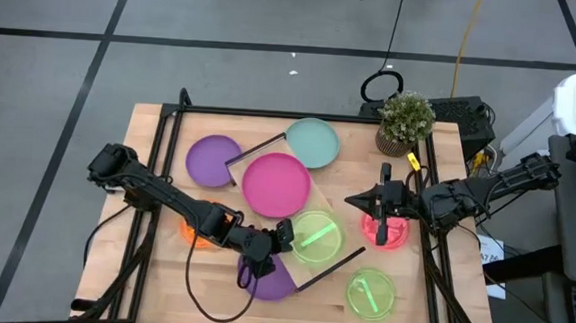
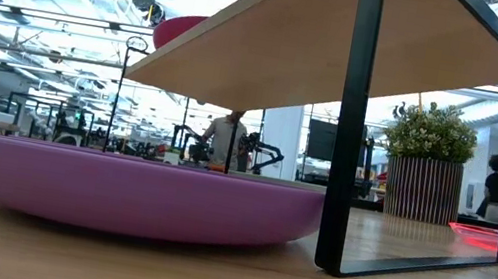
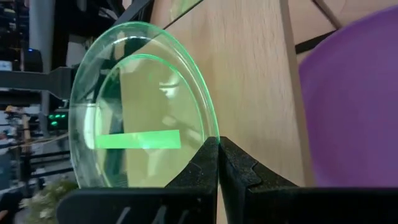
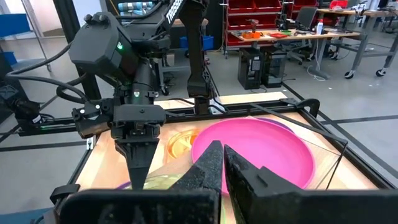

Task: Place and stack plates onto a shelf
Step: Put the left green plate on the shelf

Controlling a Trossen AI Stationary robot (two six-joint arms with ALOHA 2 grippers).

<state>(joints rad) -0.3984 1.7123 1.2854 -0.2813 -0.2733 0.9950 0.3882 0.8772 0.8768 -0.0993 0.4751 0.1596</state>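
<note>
The wooden table [image 1: 149,143] carried the shelf [image 1: 337,207], a light wooden board on a thin black frame lying askew across the table's middle. On the shelf sat a large magenta plate [image 1: 277,184] and, beside it toward the near edge, a translucent green plate [image 1: 316,235]. A large purple plate [image 1: 211,161] lay on the table toward the far left corner, touching or just beside the magenta one, and a teal plate [image 1: 314,142] lay near the far edge, its rim overlapping the shelf's corner. Another purple plate [image 1: 273,280] rested by the near edge, partly under the shelf; in the low view it filled the foreground [image 2: 129,190] beneath the board. A second small green plate [image 1: 371,293] lay near the near right corner, a red plate [image 1: 385,231] toward the right edge, and an orange plate [image 1: 192,232] showed only partly under the left arm. A potted plant [image 1: 406,122] stood at the far right corner. The left pincer [image 1: 285,236] reached in low from the left side, its fingers shut on the rim of the green plate on the shelf [image 3: 140,112]. The right pincer [image 1: 383,199] hung over the red plate, fingers likewise closed but holding nothing.
</note>
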